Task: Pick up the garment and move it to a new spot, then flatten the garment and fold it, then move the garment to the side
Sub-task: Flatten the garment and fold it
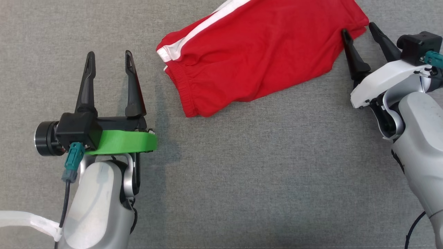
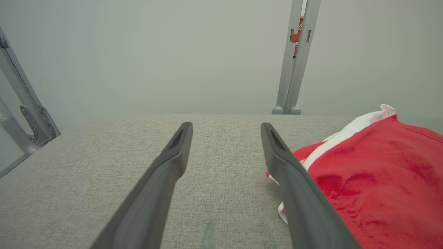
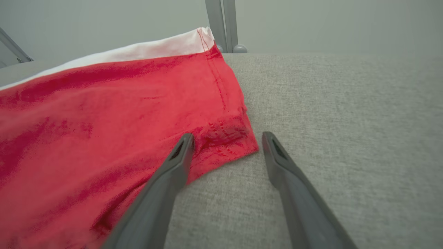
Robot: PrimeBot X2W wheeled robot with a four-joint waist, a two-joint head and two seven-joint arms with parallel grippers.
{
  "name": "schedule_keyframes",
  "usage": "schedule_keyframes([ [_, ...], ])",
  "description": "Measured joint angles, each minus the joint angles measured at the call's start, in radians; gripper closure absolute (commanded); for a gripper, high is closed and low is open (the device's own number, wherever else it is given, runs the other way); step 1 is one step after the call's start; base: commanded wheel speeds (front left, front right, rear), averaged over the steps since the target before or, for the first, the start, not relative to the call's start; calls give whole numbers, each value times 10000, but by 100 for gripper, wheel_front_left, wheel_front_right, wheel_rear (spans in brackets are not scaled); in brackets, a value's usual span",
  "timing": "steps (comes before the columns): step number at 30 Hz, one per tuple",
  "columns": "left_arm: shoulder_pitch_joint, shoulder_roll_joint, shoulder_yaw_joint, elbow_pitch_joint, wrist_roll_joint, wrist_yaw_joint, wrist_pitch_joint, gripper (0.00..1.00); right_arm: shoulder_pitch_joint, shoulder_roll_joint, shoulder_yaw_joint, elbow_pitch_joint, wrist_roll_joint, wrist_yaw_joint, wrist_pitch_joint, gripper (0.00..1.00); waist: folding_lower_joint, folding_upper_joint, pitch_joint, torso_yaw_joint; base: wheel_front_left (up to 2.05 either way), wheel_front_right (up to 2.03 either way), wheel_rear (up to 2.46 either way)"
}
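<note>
Garment: your red garment (image 1: 256, 55) lies rumpled on the grey table (image 1: 242, 173), white stripe (image 1: 204, 26) along its far edge.
Left gripper: your left gripper (image 1: 110, 57) sits off the garment's waistband (image 1: 188, 90) end, clear of the cloth.
Left fingers: the fingers (image 1: 88, 79) are spread wide, nothing between them.
Right gripper: your right gripper (image 1: 358, 29) is at the garment's opposite end, at the hem corner (image 3: 238, 138).
Right fingers: spread, one tip (image 3: 183, 145) over the red cloth, the other over bare table just beside the corner; nothing pinched.
</note>
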Motion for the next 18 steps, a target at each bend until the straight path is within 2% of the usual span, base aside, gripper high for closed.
schedule_keyframes([
  [5,5,-59,65,36,88,-58,0,0,-589,29,391,1041,397,0,322,0,0,0,62,178,0,0,0],
  [6,7,-67,82,46,111,-84,0,0,-645,33,479,1129,481,0,349,15,0,0,46,167,0,0,0],
  [7,12,-82,104,61,117,-88,0,0,-694,44,596,1204,635,0,445,61,0,0,16,148,0,0,0],
  [8,30,-92,138,67,130,-96,0,0,-723,56,715,1239,767,-2,479,100,0,0,-17,119,0,0,0],
  [14,201,-136,276,163,205,-171,0,0,-528,25,1193,1185,1352,2,-205,100,0,0,-272,-56,0,0,0],
  [18,415,-144,403,284,251,-217,0,0,295,29,1150,943,1779,2,-629,100,0,0,-559,-188,0,0,0],
])
